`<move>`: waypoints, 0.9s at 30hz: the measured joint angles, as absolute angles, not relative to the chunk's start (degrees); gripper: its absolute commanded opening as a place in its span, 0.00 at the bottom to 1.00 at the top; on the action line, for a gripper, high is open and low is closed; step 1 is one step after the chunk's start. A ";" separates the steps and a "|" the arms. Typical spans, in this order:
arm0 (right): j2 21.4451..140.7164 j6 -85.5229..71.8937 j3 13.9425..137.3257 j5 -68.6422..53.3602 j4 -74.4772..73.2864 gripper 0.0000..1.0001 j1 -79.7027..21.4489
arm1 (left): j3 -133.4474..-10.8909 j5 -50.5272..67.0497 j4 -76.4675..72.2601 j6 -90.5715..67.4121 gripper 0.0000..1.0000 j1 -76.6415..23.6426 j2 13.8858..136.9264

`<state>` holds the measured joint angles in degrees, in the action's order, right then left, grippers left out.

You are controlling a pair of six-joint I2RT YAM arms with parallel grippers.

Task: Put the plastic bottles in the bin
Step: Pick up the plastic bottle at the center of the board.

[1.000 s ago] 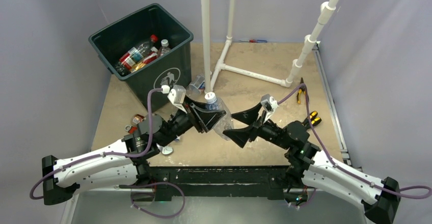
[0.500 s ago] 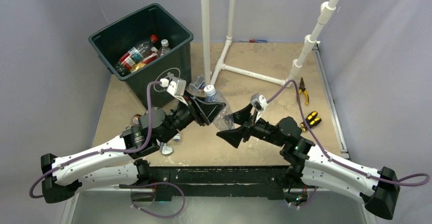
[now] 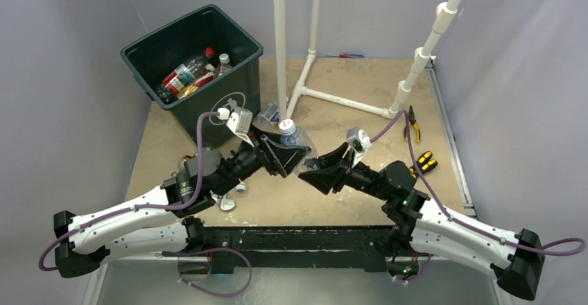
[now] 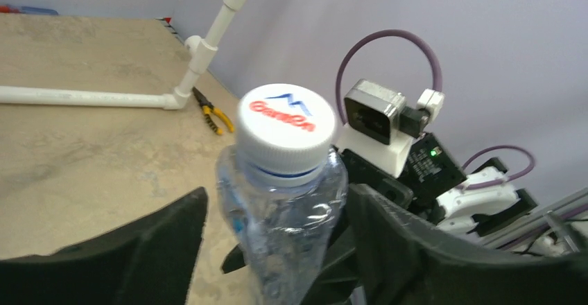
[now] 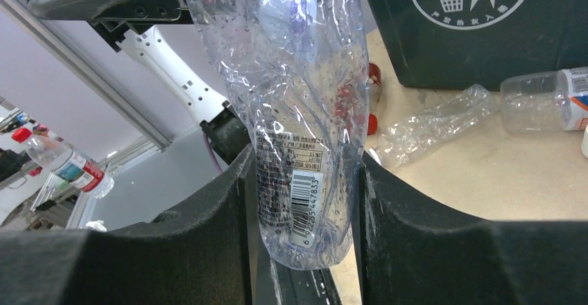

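Clear bottle (image 5: 298,76) just swapped hands mid-air: right gripper (image 5: 301,173) now clamps its base, left gripper (image 4: 274,208) has eased open, bin (image 3: 208,114) probably comes next.

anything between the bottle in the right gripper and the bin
the left gripper and its wrist sit on the bin side of the clear bottle, and a white upright pipe stands close by its cap. the bin is beyond them; lifting over looks needed.

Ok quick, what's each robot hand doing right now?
Left hand: open, loose around the clear crinkled plastic bottle at its white-capped top.
Right hand: closed on that bottle's lower end.
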<state>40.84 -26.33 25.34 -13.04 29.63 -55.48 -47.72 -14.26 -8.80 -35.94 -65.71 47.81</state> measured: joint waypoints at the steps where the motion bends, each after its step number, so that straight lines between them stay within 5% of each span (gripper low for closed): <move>1: 40.45 -26.06 25.12 -13.13 29.61 0.27 -55.48 | -47.72 -14.26 -8.34 -35.59 0.87 -65.71 47.51; 6: 37.01 -24.25 24.80 -14.22 27.97 0.23 -55.48 | -47.79 -17.32 -5.06 -34.24 0.89 -65.78 42.09; 16: 34.89 -22.46 23.03 -16.12 27.05 0.19 -55.48 | -58.30 -16.16 -3.68 -29.71 0.61 -66.02 45.30; 27: 34.74 -22.44 22.90 -16.08 27.03 0.16 -55.48 | -60.07 -11.09 0.75 -28.86 0.64 -66.02 53.28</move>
<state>34.74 -22.44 22.90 -16.08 27.03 -55.48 -60.07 -11.09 0.75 -28.86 -66.02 53.28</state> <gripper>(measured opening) 0.456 0.670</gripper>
